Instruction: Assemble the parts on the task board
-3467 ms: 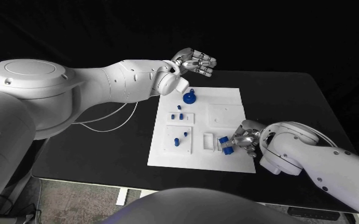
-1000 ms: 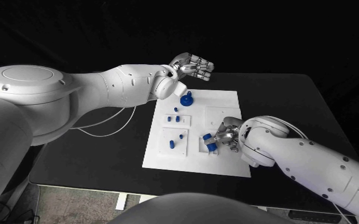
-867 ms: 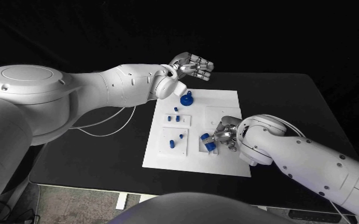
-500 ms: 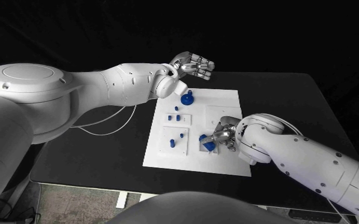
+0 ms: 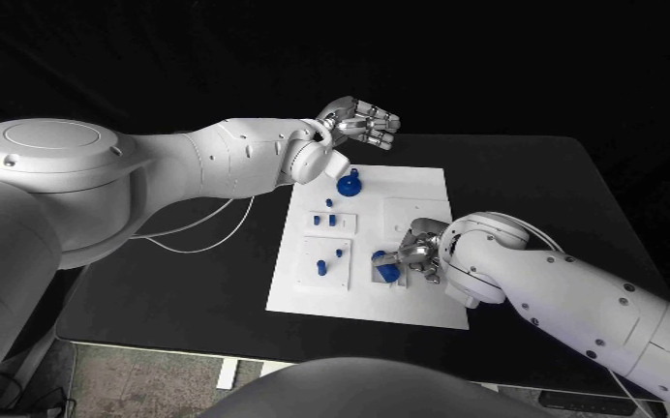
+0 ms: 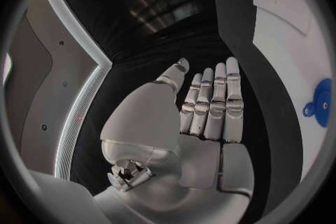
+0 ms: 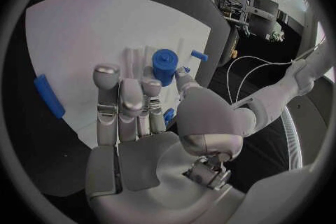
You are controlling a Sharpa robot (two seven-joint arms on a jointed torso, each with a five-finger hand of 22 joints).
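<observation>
Since 3.5 s ago, the right robot hand has travelled from the task board's near right corner inward to the slotted insert near the board's middle; over the last half second it has barely shifted. No brand, label or writing is legible on any item.

The task board lies flat on the black counter. A blue part sits at the fingertips of the right robot hand, above the insert; the right wrist view shows a blue cylinder just beyond the fingers, which are curled and close together. Whether the cylinder is pinched or only touched cannot be told. A flat blue part lies apart at the board's edge.

The left robot hand hangs above the far edge of the counter, well apart from the board, fingers curled inward, holding nothing. A round blue part stands on the board nearest it.
</observation>
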